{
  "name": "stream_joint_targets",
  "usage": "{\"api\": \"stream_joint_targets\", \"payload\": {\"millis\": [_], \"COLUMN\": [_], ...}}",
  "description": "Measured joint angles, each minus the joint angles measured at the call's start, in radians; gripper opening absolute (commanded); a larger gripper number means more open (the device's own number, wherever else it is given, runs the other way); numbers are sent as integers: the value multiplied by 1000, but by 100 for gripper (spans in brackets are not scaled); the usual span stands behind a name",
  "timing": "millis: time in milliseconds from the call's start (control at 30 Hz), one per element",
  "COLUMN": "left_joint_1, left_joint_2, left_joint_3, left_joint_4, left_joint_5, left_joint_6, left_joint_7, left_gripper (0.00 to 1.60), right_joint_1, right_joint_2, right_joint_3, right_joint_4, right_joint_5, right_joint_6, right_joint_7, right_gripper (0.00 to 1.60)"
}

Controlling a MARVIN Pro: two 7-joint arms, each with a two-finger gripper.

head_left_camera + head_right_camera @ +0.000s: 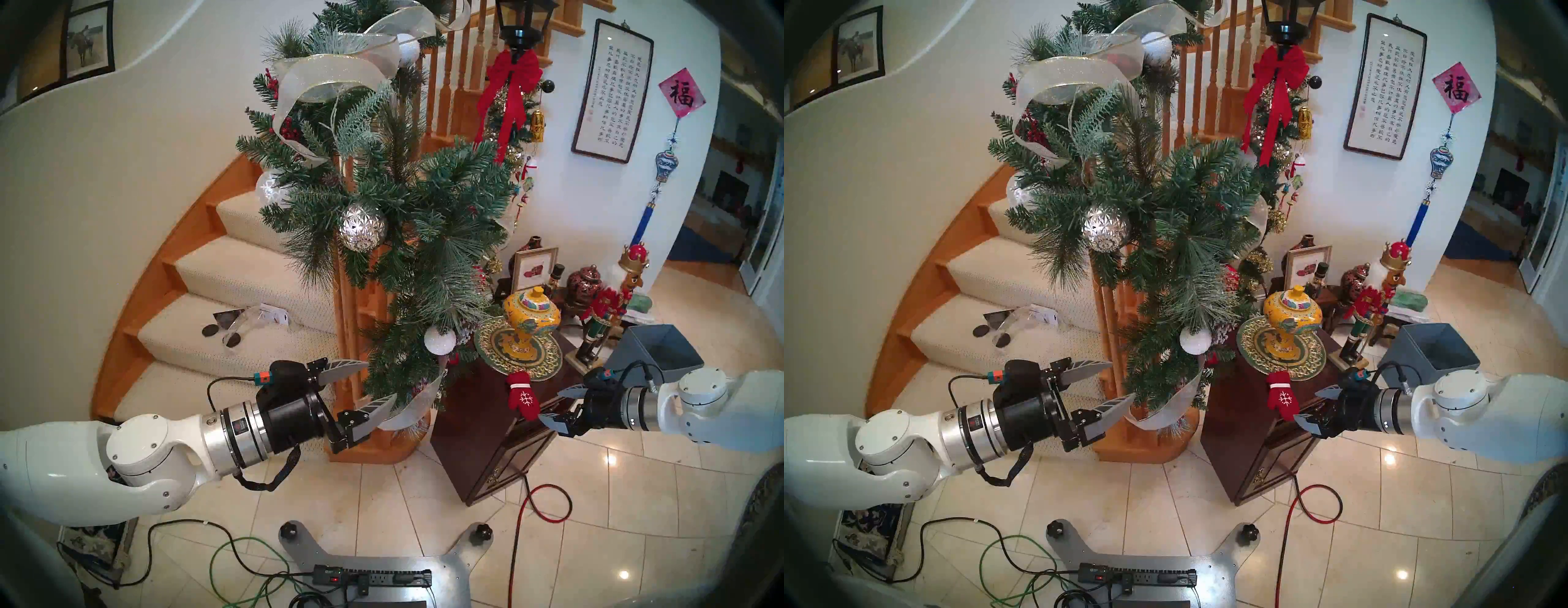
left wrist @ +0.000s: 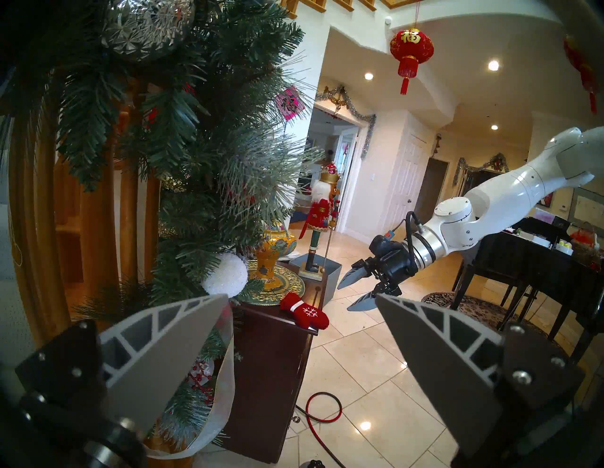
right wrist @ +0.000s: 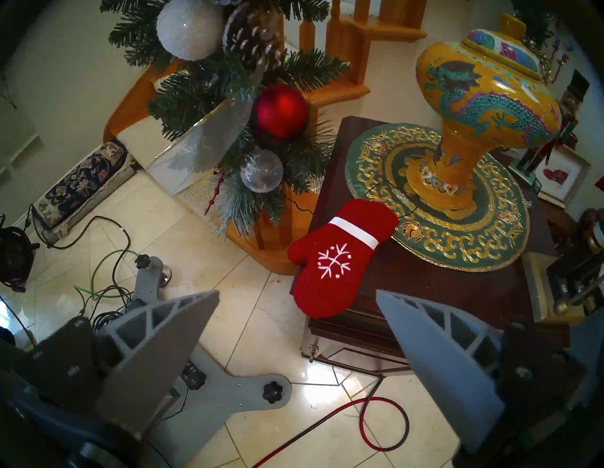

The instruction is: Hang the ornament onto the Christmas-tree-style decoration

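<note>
The ornament (image 1: pixel 522 397) (image 1: pixel 1283 397) (image 2: pixel 304 310) (image 3: pixel 336 258), a red mitten with a white cuff band and snowflake, lies flat at the near corner of a dark wooden cabinet (image 1: pixel 479 420), overhanging its edge a little. Its thin string trails onto the round mat. My right gripper (image 1: pixel 550 405) (image 1: pixel 1306 405) (image 2: pixel 343 298) (image 3: pixel 297 292) is open just right of the mitten, not touching it. The Christmas-tree-style decoration (image 1: pixel 424 220) (image 1: pixel 1166 220) (image 2: pixel 183 163) (image 3: pixel 228 81), a green garland, hangs down the stair banister. My left gripper (image 1: pixel 382 380) (image 1: pixel 1122 380) (image 2: pixel 302 294) is open and empty beside its lower end.
A yellow dragon vase (image 1: pixel 530 314) stands on a green-and-gold mat (image 3: pixel 457 248) behind the mitten. A nutcracker (image 1: pixel 606 305) and a grey box (image 1: pixel 653 352) are farther right. A red cable (image 1: pixel 547 501) loops on the tile floor. The wooden stair post (image 1: pixel 343 339) stands behind the left gripper.
</note>
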Motion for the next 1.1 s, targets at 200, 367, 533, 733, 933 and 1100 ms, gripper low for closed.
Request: {"api": "stream_joint_targets", "payload": {"millis": [200,367,533,733,933,1100], "left_joint_1": [0,0,0,0,0,0], "left_joint_2": [0,0,0,0,0,0], "left_joint_3": [0,0,0,0,0,0], "left_joint_4": [0,0,0,0,0,0], "left_joint_5": [0,0,0,0,0,0], "left_joint_6": [0,0,0,0,0,0], "left_joint_7": [0,0,0,-1,-1,-1], "left_gripper": [160,160,160,160,160,160], "right_joint_1": [-29,-53,-77,-116,-159,-191], "right_joint_2": [-19,-39,-59,-91,-125,-150], "right_joint_3": [25,46,65,93,120,139], "right_joint_4": [-12,-18,-21,-17,-2,9], "right_joint_5": [1,8,19,35,55,69], "right_joint_6": [0,0,0,-1,-2,-4], "right_joint_7": [-10,-18,-27,-39,-54,-63], "right_gripper": [160,160,160,160,160,160]}}
